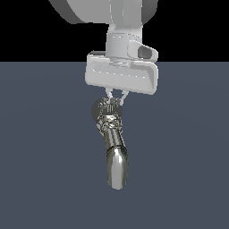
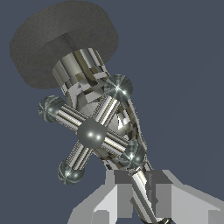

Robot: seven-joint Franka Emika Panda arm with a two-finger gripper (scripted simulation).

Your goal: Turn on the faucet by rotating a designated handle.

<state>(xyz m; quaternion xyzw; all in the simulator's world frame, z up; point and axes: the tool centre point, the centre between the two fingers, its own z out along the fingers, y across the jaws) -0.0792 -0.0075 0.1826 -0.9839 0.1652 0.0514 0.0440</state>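
Note:
The chrome faucet (image 1: 117, 156) stands on a dark round base (image 2: 65, 39), and its thick curved spout reaches toward the bottom of the exterior view. The handle (image 2: 92, 133), a small chrome cross with ball-tipped spokes, sits on the faucet body and shows small in the exterior view (image 1: 106, 108). My gripper (image 1: 115, 96) hangs to one side of the handle. Its jaws stand only a narrow gap apart. In the wrist view the gripper (image 2: 140, 188) lies just past one spoke's ball end (image 2: 133, 155), and chrome shows in the gap. I see no firm grip on anything.
A flat grey-blue floor (image 1: 188, 179) surrounds the faucet on all sides. The white gripper body (image 1: 121, 76) ends above the faucet in the exterior view.

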